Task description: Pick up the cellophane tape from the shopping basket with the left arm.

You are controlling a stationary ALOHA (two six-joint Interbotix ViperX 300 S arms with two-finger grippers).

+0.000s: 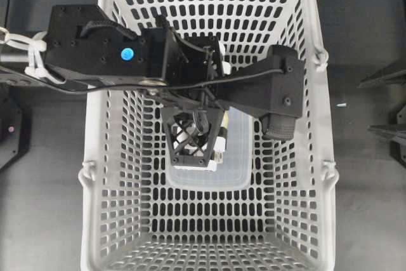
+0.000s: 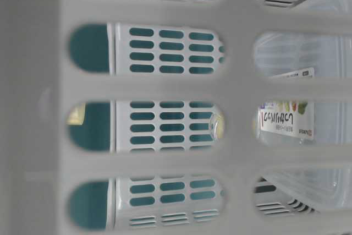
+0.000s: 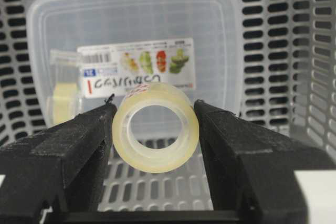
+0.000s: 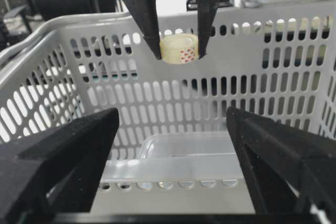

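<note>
My left gripper point(image 3: 155, 104) is shut on the cellophane tape point(image 3: 156, 159), a pale-yellow translucent roll pinched across its width between the two black fingers. In the right wrist view the tape point(image 4: 179, 48) hangs in the left gripper point(image 4: 178, 55) well above the floor of the light-grey shopping basket point(image 4: 79, 77), near rim height. From overhead the left arm reaches into the basket point(image 1: 323, 112), its gripper point(image 1: 193, 152) pointing down over the middle and hiding the roll. My right gripper point(image 4: 173, 111) stands open and empty outside the basket's right wall.
A clear rectangular box point(image 3: 136, 24) with a printed label lies on the basket floor under the left gripper, also seen as the box point(image 1: 209, 172). A pale-yellow shape point(image 3: 63, 95) shows at the box's left end. Slotted basket walls point(image 3: 294, 51) surround the gripper.
</note>
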